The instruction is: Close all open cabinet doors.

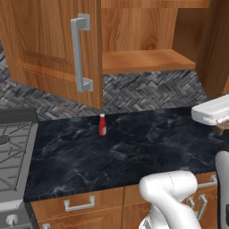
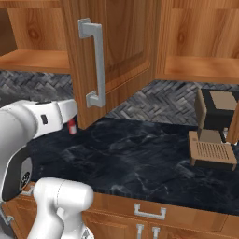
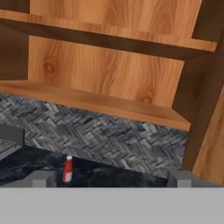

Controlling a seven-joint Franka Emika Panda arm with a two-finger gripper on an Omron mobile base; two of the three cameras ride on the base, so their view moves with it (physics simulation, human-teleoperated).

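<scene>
A left cabinet door (image 1: 49,49) of brown wood stands swung open toward me, its long grey bar handle (image 1: 80,53) on the free edge. Behind it are the open cabinet's bare shelves (image 1: 147,60). A second open cabinet door (image 2: 121,51) with a grey bar handle (image 2: 95,65) juts out over the counter; the left base view shows it as a dark slab (image 1: 219,44). My gripper (image 3: 111,179) is open, fingertips (image 3: 41,178) wide apart, facing the shelves (image 3: 100,105), with that second door (image 3: 212,135) at the right. Further right, another cabinet (image 2: 205,46) stands open.
A small red bottle (image 1: 102,124) stands on the black marble counter (image 1: 134,152) near the herringbone backsplash. A stove (image 1: 13,147) sits at the left end. A brown coffee machine (image 2: 212,135) stands at the right. Drawer fronts (image 2: 149,212) run below the counter edge.
</scene>
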